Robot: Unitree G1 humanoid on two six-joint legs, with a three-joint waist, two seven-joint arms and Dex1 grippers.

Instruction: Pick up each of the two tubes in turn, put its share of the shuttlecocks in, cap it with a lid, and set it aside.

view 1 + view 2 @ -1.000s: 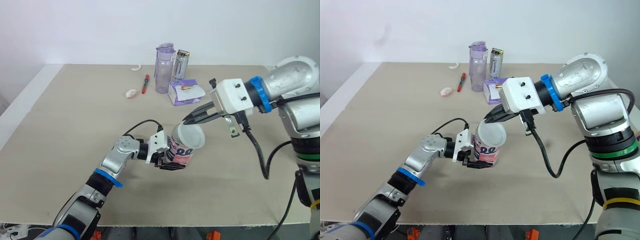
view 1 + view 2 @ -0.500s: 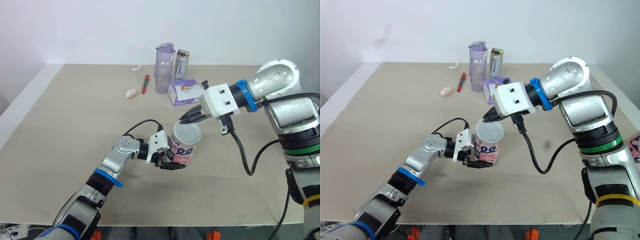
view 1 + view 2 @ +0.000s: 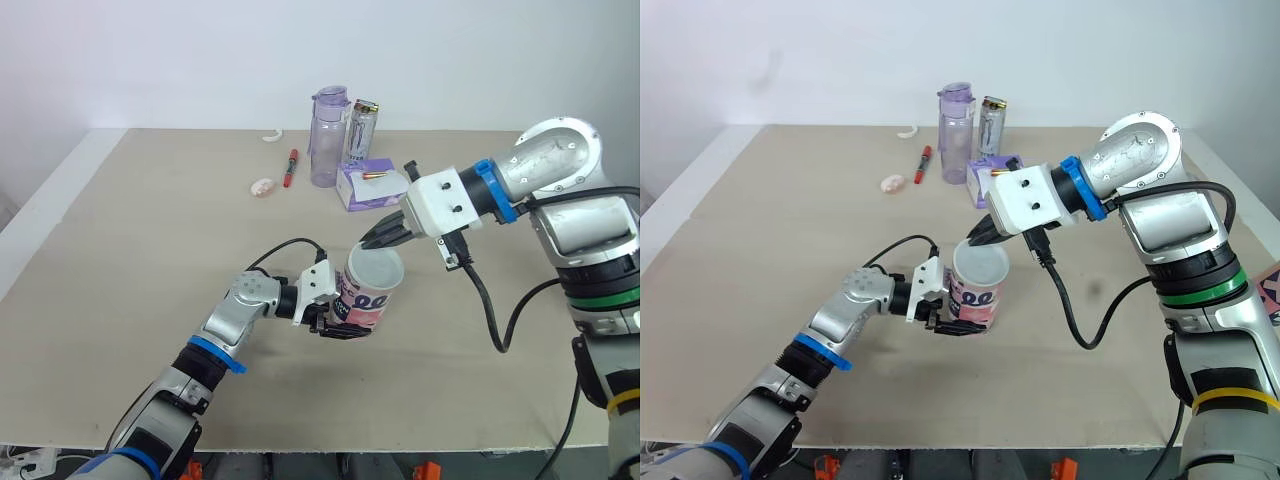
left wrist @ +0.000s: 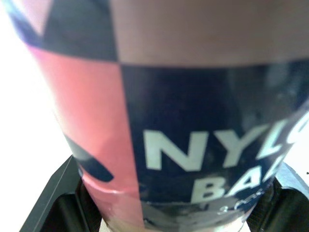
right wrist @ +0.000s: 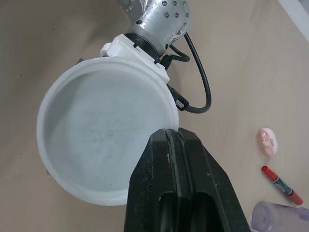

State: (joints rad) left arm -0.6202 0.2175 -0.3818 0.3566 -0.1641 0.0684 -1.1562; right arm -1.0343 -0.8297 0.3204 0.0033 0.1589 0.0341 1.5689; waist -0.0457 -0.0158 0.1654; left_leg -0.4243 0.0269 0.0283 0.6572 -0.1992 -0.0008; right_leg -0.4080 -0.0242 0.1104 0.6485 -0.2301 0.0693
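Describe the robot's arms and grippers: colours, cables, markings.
The left arm and right arm are silver with blue rings, white wrist blocks and looping black cables. The left gripper and right gripper have black fingers. Green and yellow bands ring the right arm.

The tube [image 3: 366,298] stands between the left gripper's [image 3: 340,327] fingers. The lid [image 5: 96,145] sits on it, rim between the right gripper's [image 3: 370,241] fingertips.

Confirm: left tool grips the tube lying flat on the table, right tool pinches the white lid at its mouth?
Not flat: the tube is upright in the left tool, per the left eye view. The right tool does pinch the white lid at its mouth.
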